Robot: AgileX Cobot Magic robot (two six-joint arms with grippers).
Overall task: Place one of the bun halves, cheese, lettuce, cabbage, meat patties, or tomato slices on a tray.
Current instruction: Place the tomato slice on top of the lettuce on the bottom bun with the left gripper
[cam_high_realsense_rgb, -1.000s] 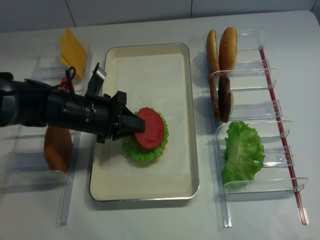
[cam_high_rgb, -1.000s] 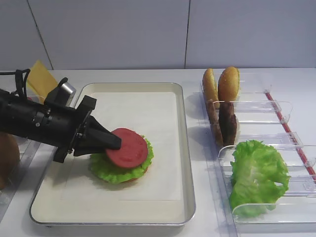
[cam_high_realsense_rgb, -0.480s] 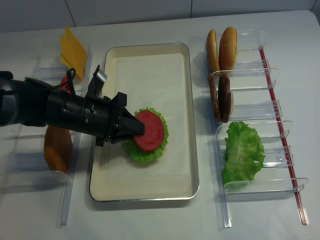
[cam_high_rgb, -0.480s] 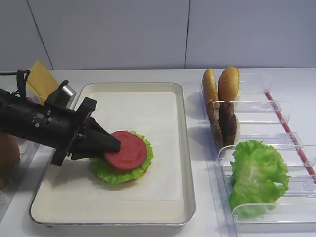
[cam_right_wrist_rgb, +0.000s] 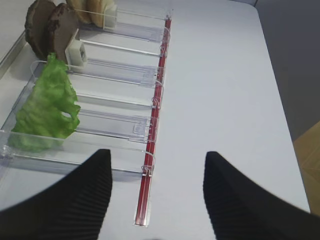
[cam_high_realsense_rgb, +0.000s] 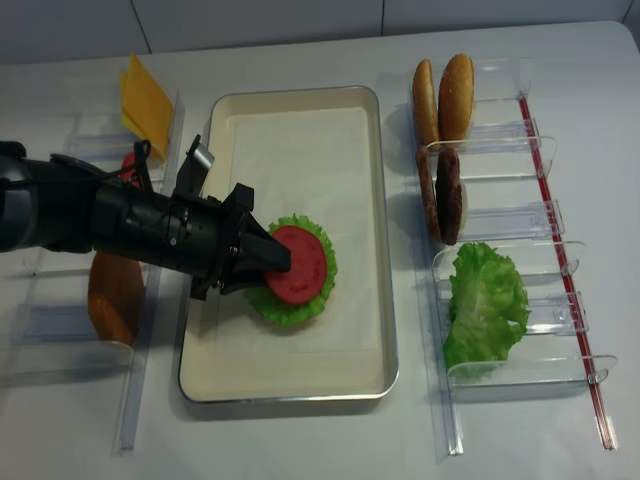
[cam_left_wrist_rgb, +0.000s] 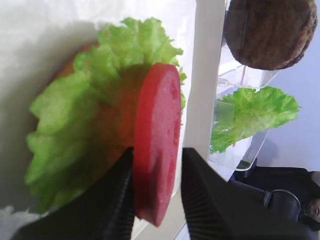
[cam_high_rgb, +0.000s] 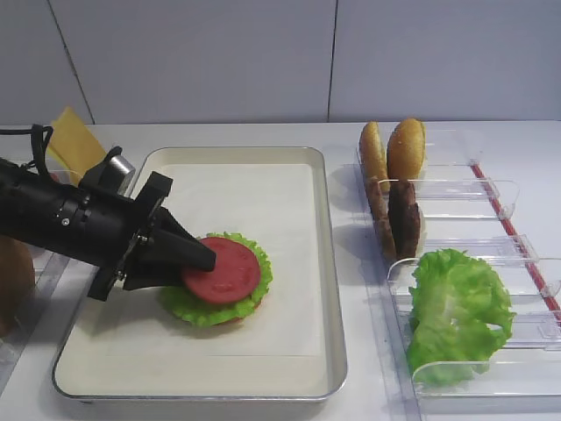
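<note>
The left tool straddles the rim of the tomato slice with its jaws slightly parted – the slice lies on lettuce over a bun in the tray – seemingly stiff, smooth, light, best pinched edge-on.
</note>
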